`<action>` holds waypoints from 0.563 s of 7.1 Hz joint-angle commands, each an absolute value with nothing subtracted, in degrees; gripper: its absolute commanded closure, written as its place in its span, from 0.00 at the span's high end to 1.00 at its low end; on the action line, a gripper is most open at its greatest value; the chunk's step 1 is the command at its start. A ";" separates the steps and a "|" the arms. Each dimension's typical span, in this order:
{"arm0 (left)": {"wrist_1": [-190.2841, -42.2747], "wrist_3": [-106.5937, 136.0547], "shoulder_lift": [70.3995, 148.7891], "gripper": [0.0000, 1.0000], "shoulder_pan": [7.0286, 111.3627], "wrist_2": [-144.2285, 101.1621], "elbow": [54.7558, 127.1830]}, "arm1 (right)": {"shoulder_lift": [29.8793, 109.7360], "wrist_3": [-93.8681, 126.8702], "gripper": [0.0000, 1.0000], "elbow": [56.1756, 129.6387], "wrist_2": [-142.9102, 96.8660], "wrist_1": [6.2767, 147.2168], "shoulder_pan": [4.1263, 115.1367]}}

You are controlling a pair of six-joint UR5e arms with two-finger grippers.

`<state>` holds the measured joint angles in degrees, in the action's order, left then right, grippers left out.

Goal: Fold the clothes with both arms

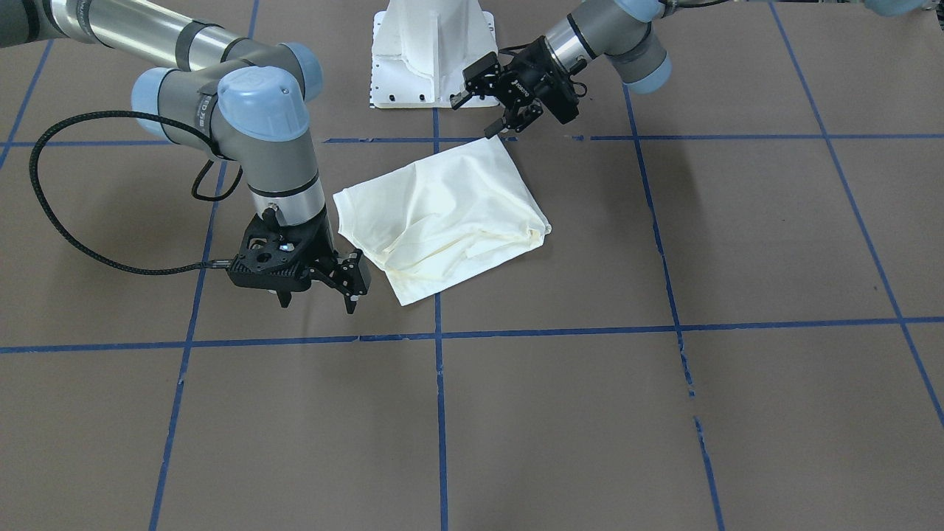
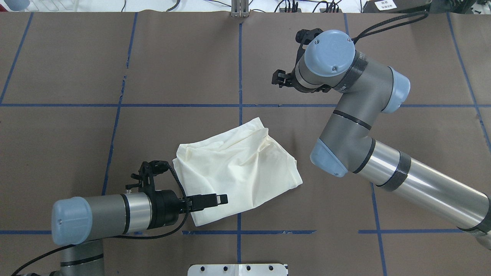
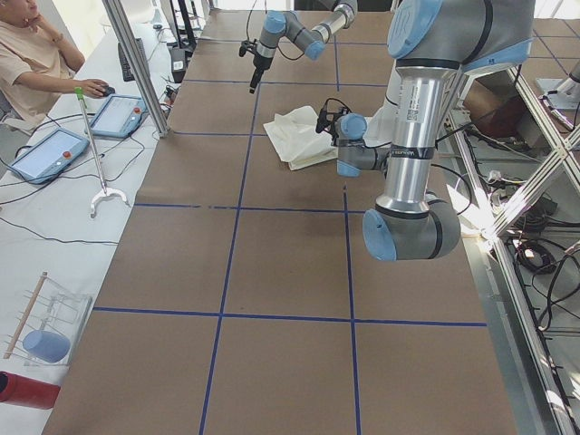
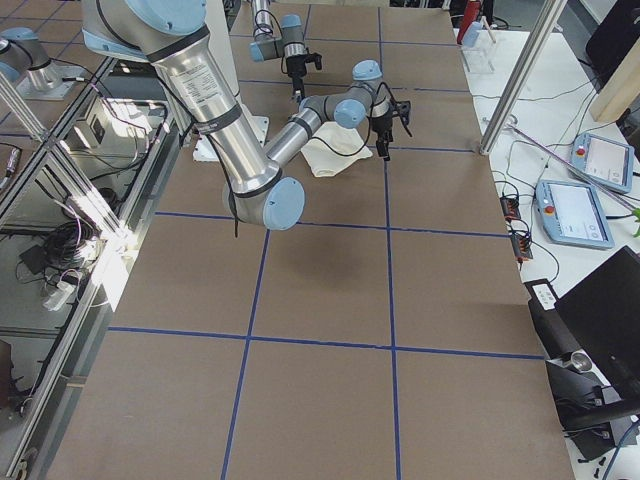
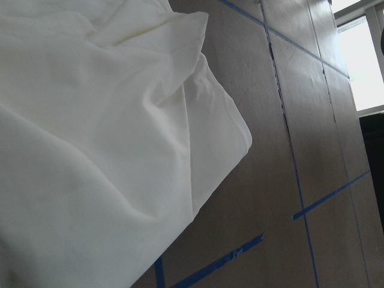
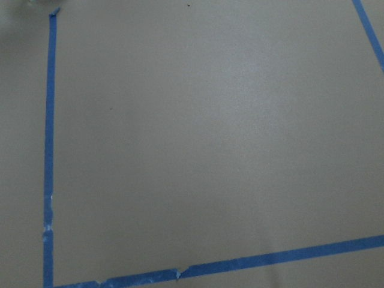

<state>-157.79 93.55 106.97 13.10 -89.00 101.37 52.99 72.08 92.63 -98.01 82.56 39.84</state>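
Note:
The clothes are one cream shirt (image 1: pixel 442 214) (image 2: pixel 238 168), folded into a rumpled rectangle with its plain side up, near the table's middle. My left gripper (image 1: pixel 510 124) (image 2: pixel 218 199) hovers low over the shirt's corner nearest the robot base. Its fingers are apart and hold nothing. The left wrist view is partly filled by the shirt (image 5: pixel 90 150) with no fingers in sight. My right gripper (image 1: pixel 318 299) stands just off the shirt's opposite side, pointing down, open and empty. The right wrist view shows only brown table and blue tape.
The white pedestal base (image 1: pixel 431 51) (image 2: pixel 238 269) stands just behind the shirt. Blue tape lines (image 1: pixel 435 335) grid the brown table. At a side table opposite the robot base a person (image 3: pixel 36 63) sits with tablets (image 3: pixel 118 113) and a metal post (image 3: pixel 136 63).

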 commanded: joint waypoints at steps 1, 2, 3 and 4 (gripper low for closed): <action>-157.85 98.17 109.51 1.00 11.26 -84.91 96.86 | 53.00 72.16 1.00 92.72 -98.09 82.44 39.81; -158.20 98.09 108.55 1.00 11.08 -84.90 96.86 | 53.09 72.07 1.00 92.81 -98.00 82.44 39.90; -158.12 98.00 108.02 1.00 10.99 -84.90 96.77 | 53.09 72.07 1.00 92.81 -98.00 82.44 39.90; -158.20 97.74 106.54 1.00 10.99 -84.99 96.42 | 53.09 72.16 1.00 92.81 -98.00 82.44 39.90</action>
<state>-158.12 97.93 107.90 11.08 -84.99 96.78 53.07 72.09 92.79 -98.01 82.44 39.89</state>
